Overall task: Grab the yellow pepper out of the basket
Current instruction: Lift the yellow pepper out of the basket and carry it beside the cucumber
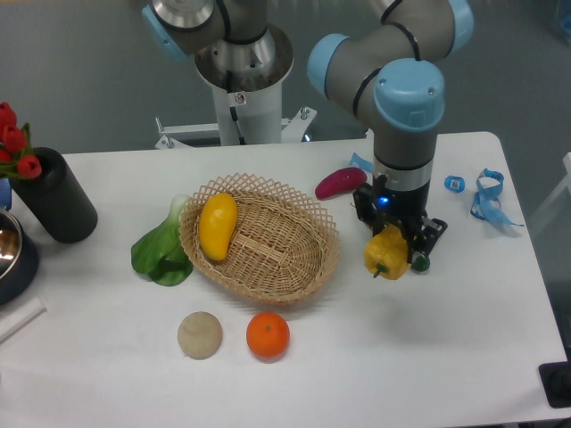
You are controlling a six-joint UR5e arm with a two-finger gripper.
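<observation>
The yellow pepper is a small lobed yellow pepper with a green stem. It sits between the fingers of my gripper, to the right of the basket and outside it, well above the table. The gripper is shut on it. The basket is a wide oval tan wicker basket at the table's middle. A longer smooth oval yellow fruit lies in its left part.
A purple eggplant lies behind the basket. Green leafy bok choy is at its left. An orange and a beige round thing lie in front. A black vase with red flowers stands far left. Blue straps lie right.
</observation>
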